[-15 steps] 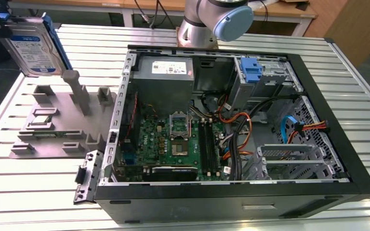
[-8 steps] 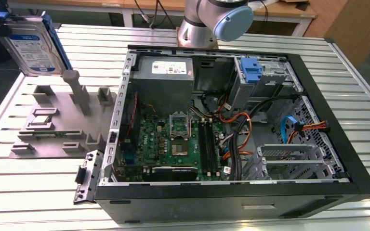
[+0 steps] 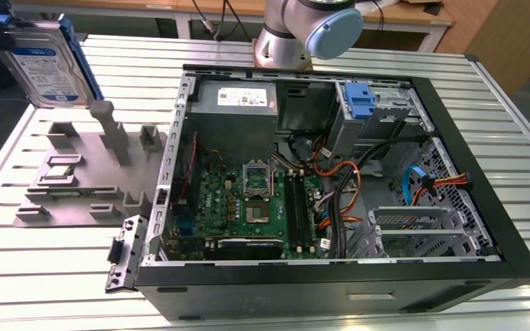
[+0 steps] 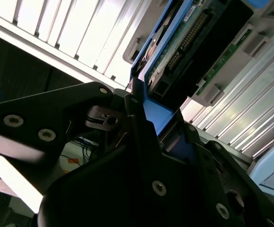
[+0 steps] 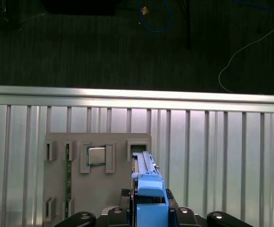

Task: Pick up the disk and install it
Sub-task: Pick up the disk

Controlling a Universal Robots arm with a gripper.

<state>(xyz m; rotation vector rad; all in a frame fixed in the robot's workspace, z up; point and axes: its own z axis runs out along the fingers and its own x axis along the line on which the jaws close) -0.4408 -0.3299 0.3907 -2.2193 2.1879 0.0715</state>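
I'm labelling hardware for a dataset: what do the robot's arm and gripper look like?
The arm is a silver-grey tube with a rounded light-blue joint cap. The gripper in the second wrist view is matte black, built of flat angular links fastened with small silver screws.

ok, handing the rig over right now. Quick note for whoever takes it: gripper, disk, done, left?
Gripper: shut on the disk, clamped at its blue rail in both wrist views.
Disk: held upright in the air at the exterior view's left, above the grey fixture and outside the case.
Done: pick-up. The disk looks clear of the fixture.
Left: install. The disk is not yet in the case.
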